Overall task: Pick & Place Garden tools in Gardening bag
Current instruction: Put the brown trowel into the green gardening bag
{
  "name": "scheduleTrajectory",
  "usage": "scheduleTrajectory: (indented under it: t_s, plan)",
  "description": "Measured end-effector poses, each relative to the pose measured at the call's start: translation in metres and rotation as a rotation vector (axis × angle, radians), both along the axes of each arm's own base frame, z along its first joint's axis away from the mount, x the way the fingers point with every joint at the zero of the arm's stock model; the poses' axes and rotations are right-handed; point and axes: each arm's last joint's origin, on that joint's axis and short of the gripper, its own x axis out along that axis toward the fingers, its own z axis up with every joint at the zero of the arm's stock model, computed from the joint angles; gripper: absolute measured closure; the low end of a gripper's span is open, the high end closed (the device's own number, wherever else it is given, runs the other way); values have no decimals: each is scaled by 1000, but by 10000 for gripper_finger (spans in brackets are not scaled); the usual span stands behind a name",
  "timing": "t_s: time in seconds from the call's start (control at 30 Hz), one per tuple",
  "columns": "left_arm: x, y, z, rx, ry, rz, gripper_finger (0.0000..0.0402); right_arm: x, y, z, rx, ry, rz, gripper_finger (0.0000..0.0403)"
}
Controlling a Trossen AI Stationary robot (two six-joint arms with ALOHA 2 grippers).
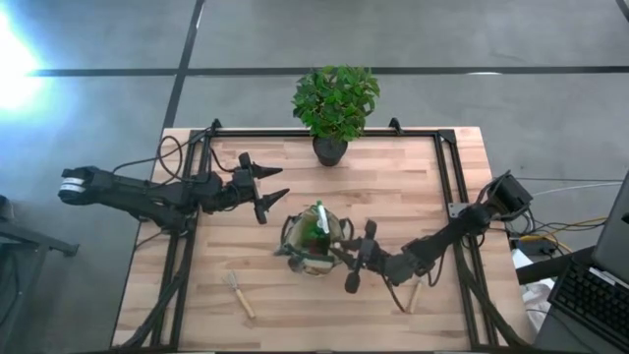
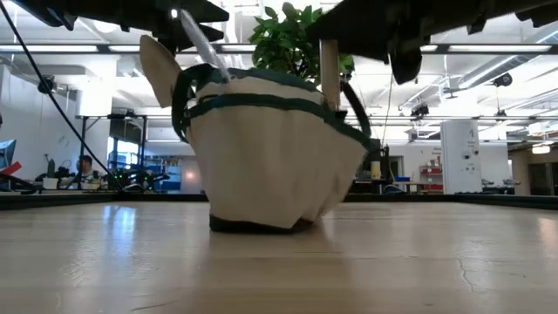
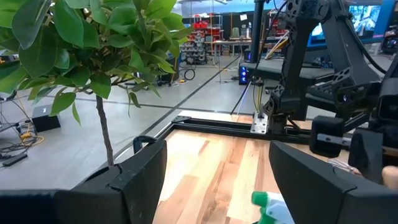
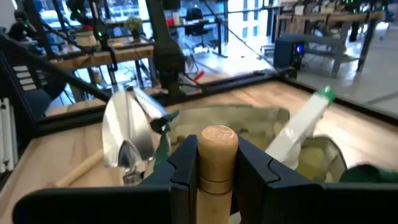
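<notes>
A wooden-handled tool is being clamped between the right gripper jaws, beside the gardening bag; the left gripper jaws are being held wide apart, empty.

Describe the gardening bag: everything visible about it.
The gardening bag is a small khaki fabric tote with dark green trim bands and loop handles, standing upright mid-table with its round mouth open. A green-capped spray bottle and a silver trowel lean out of it. The right pincer, shut on a wooden tool handle, is at its rim. The left pincer hovers open beside it.
</notes>
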Motion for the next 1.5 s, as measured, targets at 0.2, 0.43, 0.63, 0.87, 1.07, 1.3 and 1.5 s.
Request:
scheduleTrajectory:
  t_s: [0.2,0.43,0.63,0.87,1.07,1.3,1.5]
  plan:
    - [0,0,0,0,0,0,117,3,-2,-12,35,35,-12,346]
    - [0,0,0,0,0,0,117,2,-1,-6,36,30,23,346]
    - [0,0,-1,3,7,0,117,-6,6,13,49,3,104,346]
    - [0,0,-1,4,10,1,117,-17,15,22,29,14,144,346]
    - [0,0,-1,6,10,5,117,-21,19,23,-31,22,119,346]
    - [0,0,-1,47,24,13,117,-26,20,22,-100,41,-15,346]
    - [0,0,-1,49,25,15,117,-25,20,15,-103,53,-62,346]
